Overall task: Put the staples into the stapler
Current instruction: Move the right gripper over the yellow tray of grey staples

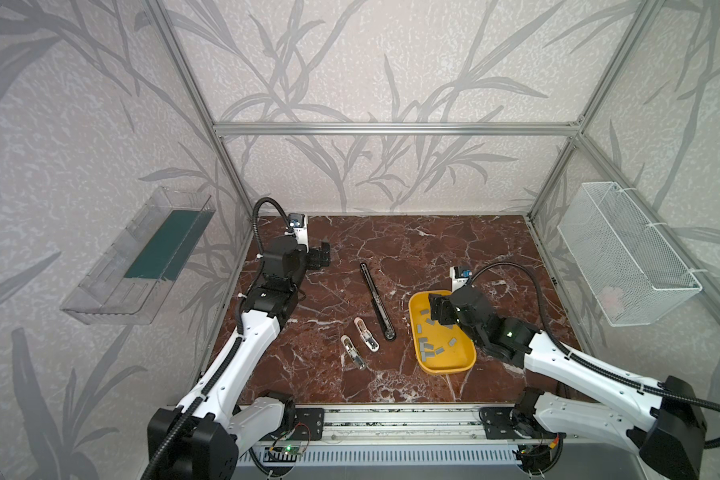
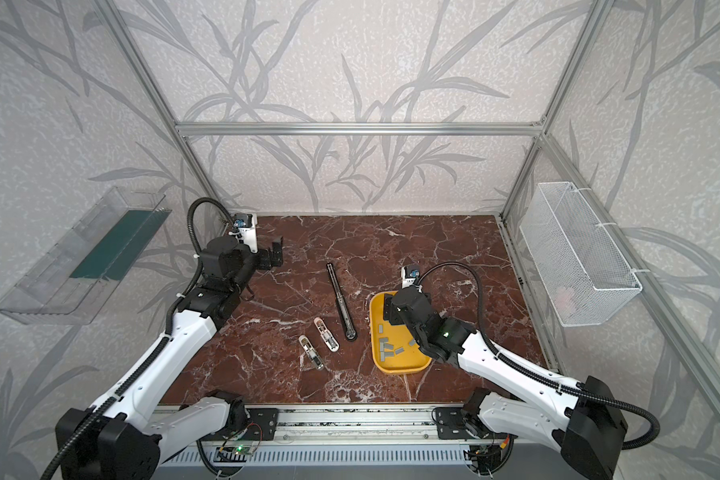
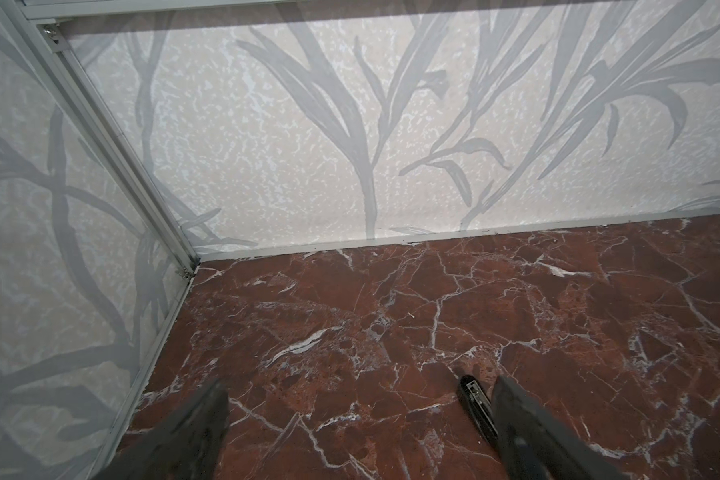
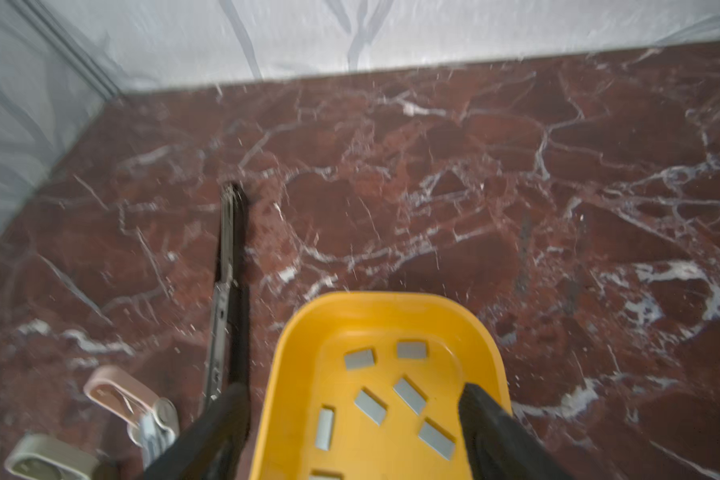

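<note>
Right gripper (image 4: pixel 352 397) hangs, jaws apart, over the yellow tray (image 4: pixel 292 332) where the staples (image 4: pixel 409 395) lie loose, likely to pick one. The black stapler (image 1: pixel 377 301) lies opened flat beside it. The left gripper (image 3: pixel 360 388) is spread and empty.

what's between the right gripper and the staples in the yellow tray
Nothing visible. The right gripper hangs open above the yellow tray, and the staples lie loose and uncovered on its floor, seen between the fingers in the right wrist view. Only the tray's low rim surrounds them.
</note>
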